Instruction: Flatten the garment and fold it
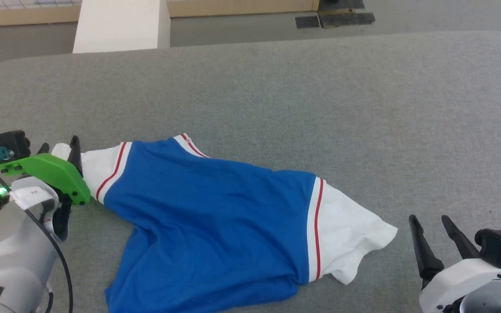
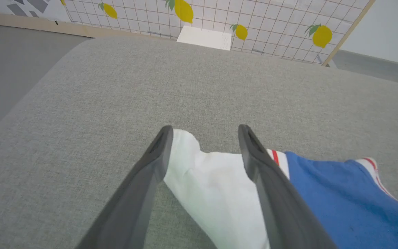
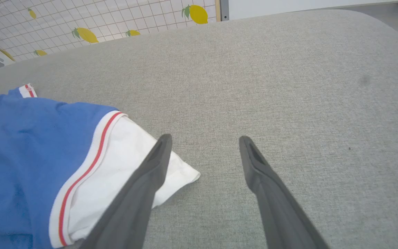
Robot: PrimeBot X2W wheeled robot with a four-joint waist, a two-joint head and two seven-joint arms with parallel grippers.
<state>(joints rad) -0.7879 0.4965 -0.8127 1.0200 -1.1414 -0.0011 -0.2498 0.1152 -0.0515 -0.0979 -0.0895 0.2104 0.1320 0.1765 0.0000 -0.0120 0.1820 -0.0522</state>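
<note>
The garment [image 1: 207, 217] lies crumpled across the grey table [image 1: 320, 95], its blue body in the middle and a white, red-striped sleeve at each end. My left gripper [image 1: 59, 148] is open at the left sleeve's end. In the left wrist view that white sleeve [image 2: 212, 186] lies loose on the table between the spread fingers of my left gripper [image 2: 205, 129]. My right gripper [image 1: 429, 219] stands open just right of the other white sleeve [image 1: 350, 234]. In the right wrist view my right gripper [image 3: 205, 139] shows the grey table top between its fingers, and the sleeve corner [image 3: 181, 173] passes under its left finger.
A white block [image 1: 122, 26] stands beyond the table's far edge, with a dark mat [image 1: 335, 18] on the floor further right. A tiled wall with lemon prints [image 2: 254, 20] runs behind. The table's rounded left edge [image 2: 29, 100] drops to grey floor.
</note>
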